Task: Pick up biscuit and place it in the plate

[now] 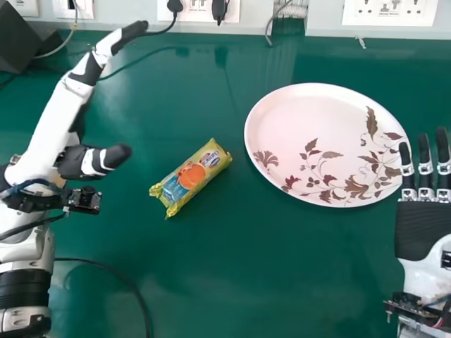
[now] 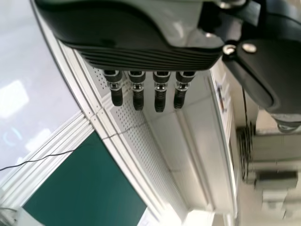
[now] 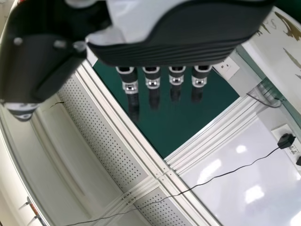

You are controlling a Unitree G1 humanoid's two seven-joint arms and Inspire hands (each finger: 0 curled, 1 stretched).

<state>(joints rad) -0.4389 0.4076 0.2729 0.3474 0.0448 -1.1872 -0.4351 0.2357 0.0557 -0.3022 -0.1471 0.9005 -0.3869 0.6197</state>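
**Biscuit packet (image 1: 189, 177) lies beside the plate (image 1: 303, 113), ready for your pick**

Nearest you, on the right, your right hand (image 1: 421, 229) has its fingers straight and apart from the thumb, gripping nothing. Its fingertips overlap the plate's right edge in the head view; you cannot tell whether they touch the rim. That side suits guarding the plate better than picking, since the plate lies between this hand and the packet.

On the left, your left hand (image 1: 86, 69) is open too, its fingers extended away from you and its thumb set well apart, which leaves a gap wide enough, you would judge, for the packet. It holds nothing. Being on the packet's side, it looks the natural one for the pick.

Farther in, the biscuit packet lies flat and slantwise on the green table (image 1: 232, 274), its far end pointing up towards the plate side. That slant probably favours pinching across its narrow middle; squeezing hard could crush the contents, and a push from one side could slide it.

Just beyond and to the right, the plate sits upright, just beside the packet but apart from it, so your carry should be short: lift over the rim, then lower. At the back, sockets (image 1: 391, 10) and plugs line the wall, well away from that path.
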